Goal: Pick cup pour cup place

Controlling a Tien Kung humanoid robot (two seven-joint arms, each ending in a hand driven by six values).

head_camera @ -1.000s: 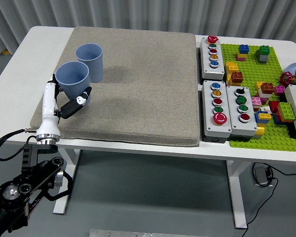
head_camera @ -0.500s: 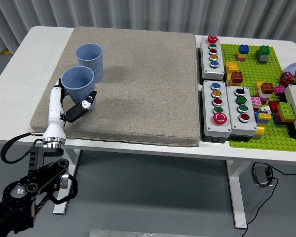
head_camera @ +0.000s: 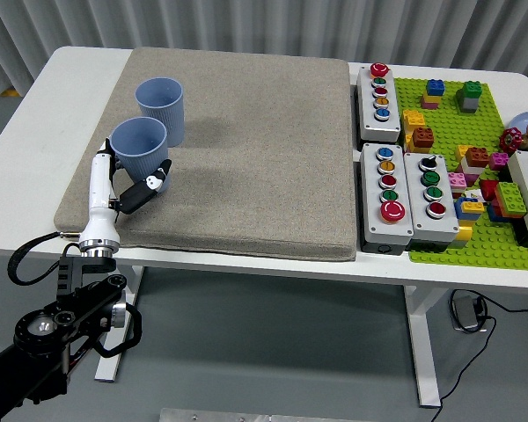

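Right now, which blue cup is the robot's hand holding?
The nearer blue cup, gripped by the left hand. The farther cup stands alone behind it.

Matt ribbed plastic cups (head_camera: 139, 145) on rough woven cloth mat (head_camera: 246, 149)

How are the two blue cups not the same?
The near cup is gripped by the robot's left hand; the far cup stands alone, with nothing touching it. The near cup sits closer to the front edge of the grey mat; the far cup sits farther back and a bit to the right. Both are light blue, upright, open at the top, and look alike in shape.
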